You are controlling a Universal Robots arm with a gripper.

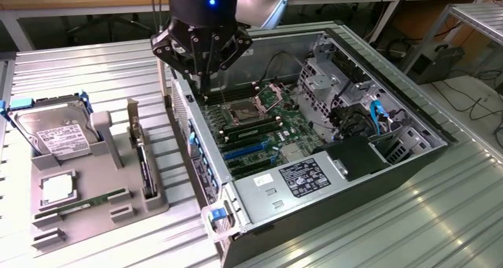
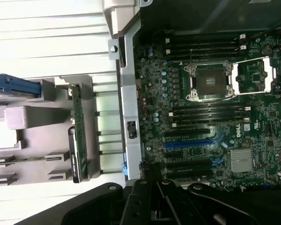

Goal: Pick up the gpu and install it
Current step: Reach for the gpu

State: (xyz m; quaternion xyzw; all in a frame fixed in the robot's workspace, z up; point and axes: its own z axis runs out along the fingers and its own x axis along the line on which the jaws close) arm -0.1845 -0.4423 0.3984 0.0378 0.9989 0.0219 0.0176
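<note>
The arm (image 1: 261, 3) comes down from 12 o'clock in the exterior view and points straight down. A small blue light (image 1: 211, 1) glows on its black wrist. The gripper (image 1: 202, 78) hangs over the back edge of the open computer case (image 1: 416, 123), just above the far end of the green board (image 1: 267, 132) inside. It is pressed together.

The gpu (image 1: 144, 159) stands on its thin edge in a slot of the gray tray (image 1: 106, 135). It is at about 7 o'clock from the gripper and well apart from it. In the same tray, a silver hard drive (image 1: 51, 135) with a white label stands at 9 o'clock from the gpu. A long thin memory stick (image 1: 82, 201) stands on its long edge at 8 o'clock from the gpu.

The tray and the case sit side by side on a shiny metal table (image 1: 409, 221) with long ridges. Inside the case, a gray box with a black label (image 1: 303, 176) sits at 5 o'clock from the middle of the board. Far behind — at 11 o'clock — is a wooden desk (image 1: 47, 0).
</note>
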